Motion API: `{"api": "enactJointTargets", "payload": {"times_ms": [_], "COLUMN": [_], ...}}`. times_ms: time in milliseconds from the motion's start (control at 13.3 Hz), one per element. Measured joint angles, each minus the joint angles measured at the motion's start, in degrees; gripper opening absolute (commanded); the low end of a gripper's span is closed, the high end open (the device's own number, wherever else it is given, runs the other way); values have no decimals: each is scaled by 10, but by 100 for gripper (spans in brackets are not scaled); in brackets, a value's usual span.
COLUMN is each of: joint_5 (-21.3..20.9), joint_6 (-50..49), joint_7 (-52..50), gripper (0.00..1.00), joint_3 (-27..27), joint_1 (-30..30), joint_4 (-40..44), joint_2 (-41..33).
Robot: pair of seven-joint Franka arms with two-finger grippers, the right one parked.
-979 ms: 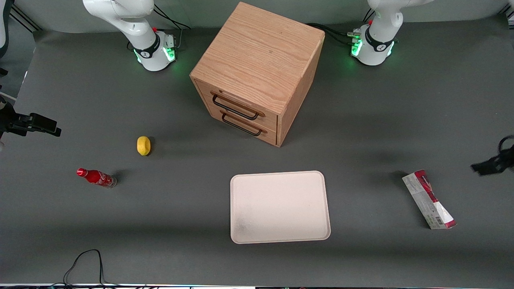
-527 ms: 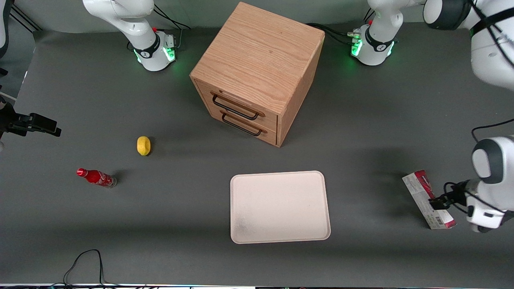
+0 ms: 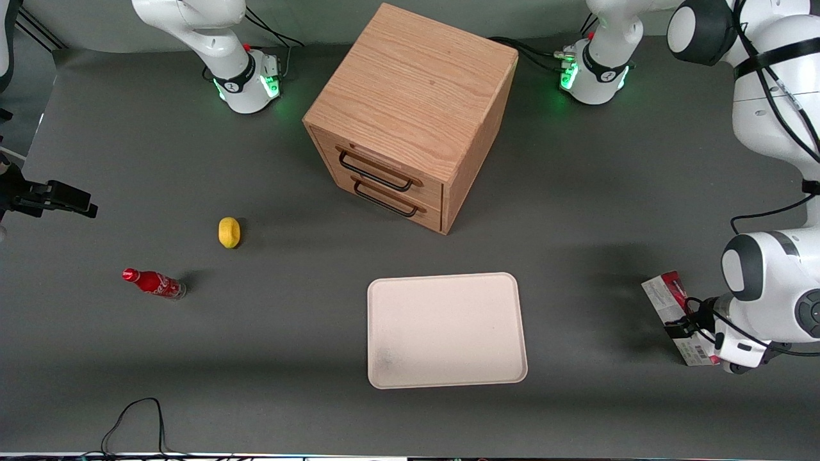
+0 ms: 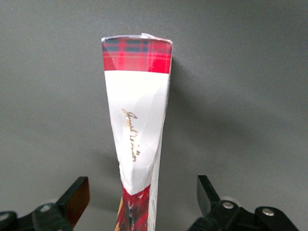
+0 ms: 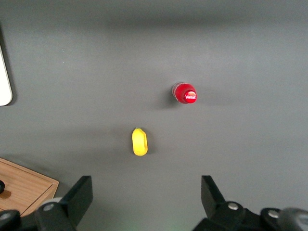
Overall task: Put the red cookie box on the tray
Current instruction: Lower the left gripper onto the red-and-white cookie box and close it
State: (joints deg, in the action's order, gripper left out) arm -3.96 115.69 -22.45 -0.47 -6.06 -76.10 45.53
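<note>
Now the approach step: the tool (image 4: 139, 199) hangs open astride the red cookie box (image 4: 138, 125), fingers apart from it. Next it must lower, close, then carry to the tray (image 3: 446, 330).

Red cookie box (image 3: 669, 302) lies flat toward the working arm's end; cream tray (image 3: 446, 330) sits apart, in front of the cabinet; open gripper (image 4: 139, 199) straddles the box.

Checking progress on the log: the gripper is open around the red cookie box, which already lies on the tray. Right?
Not quite. The gripper is open around the red cookie box, but the front view shows the box on the table toward the working arm's end, apart from the tray.
</note>
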Motion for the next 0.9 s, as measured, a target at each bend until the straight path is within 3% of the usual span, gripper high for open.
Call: {"api": "enactJointTargets", "payload": {"times_ms": [151, 226, 301, 904], "joint_5": [-1, -1, -1, -10], "joint_6": [0, 0, 0, 0], "joint_7": [0, 0, 0, 24], "gripper": [99, 94, 1, 0], "joint_3": [0, 0, 0, 2], "joint_1": [0, 0, 0, -5], "joint_4": [0, 0, 0, 0], "joint_2": [0, 0, 0, 0]}}
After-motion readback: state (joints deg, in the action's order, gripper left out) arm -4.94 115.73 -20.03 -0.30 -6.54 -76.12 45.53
